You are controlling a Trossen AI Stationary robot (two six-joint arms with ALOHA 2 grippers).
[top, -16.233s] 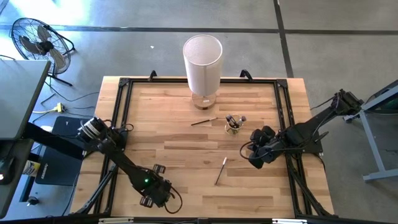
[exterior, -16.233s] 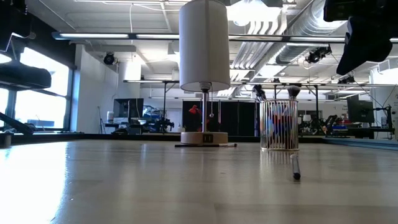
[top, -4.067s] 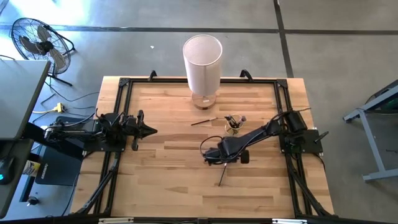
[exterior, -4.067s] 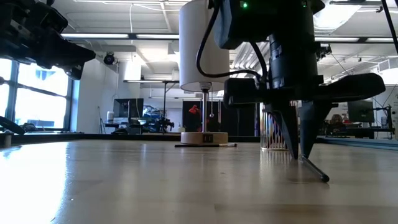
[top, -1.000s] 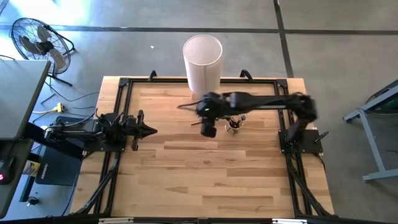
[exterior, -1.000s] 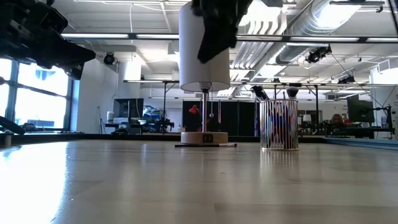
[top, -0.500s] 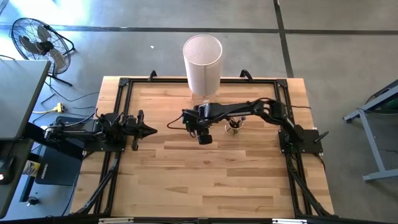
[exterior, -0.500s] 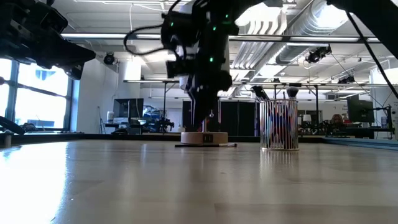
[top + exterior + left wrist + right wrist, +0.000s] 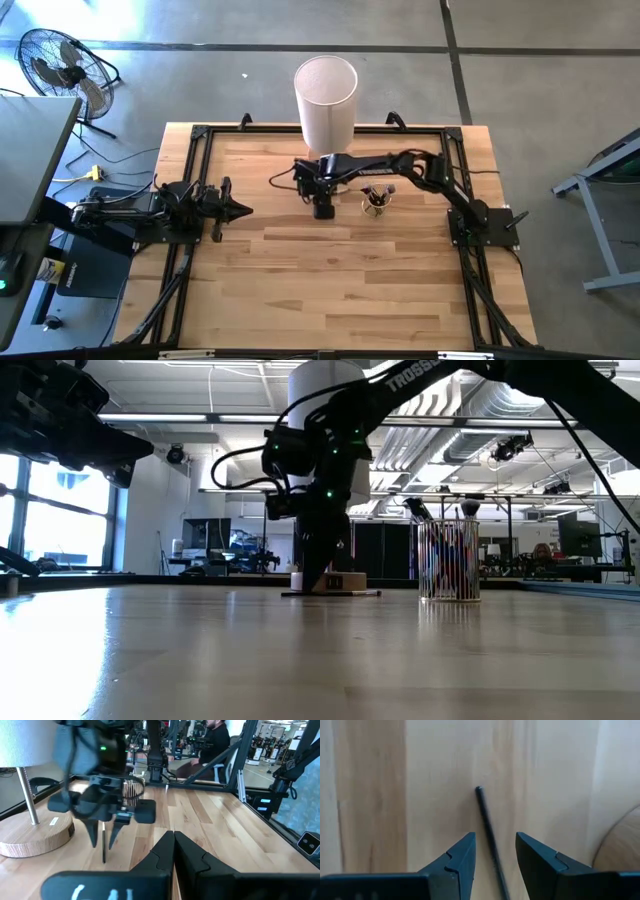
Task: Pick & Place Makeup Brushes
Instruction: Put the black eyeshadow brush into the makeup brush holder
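One makeup brush [image 9: 489,837] between open right pincer [image 9: 495,857] fingers, on table [image 9: 300,280].

The table [image 9: 300,290] is pale butcher-block wood in long glued strips, smooth with a soft satin sheen, edged by a matt black metal frame [image 9: 190,190]. On it, the lamp [image 9: 326,100] has a matt white shade that looks like paper or cloth, a thin shiny metal stem and a round pale wood base [image 9: 35,837]. Near that base, the cup [image 9: 448,560] is an open holder of thin, shiny gold-coloured metal wires. The right gripper [image 9: 492,862] has 2 matt dark plastic-looking fingers [image 9: 457,860] astride a thin dark brush [image 9: 487,827].
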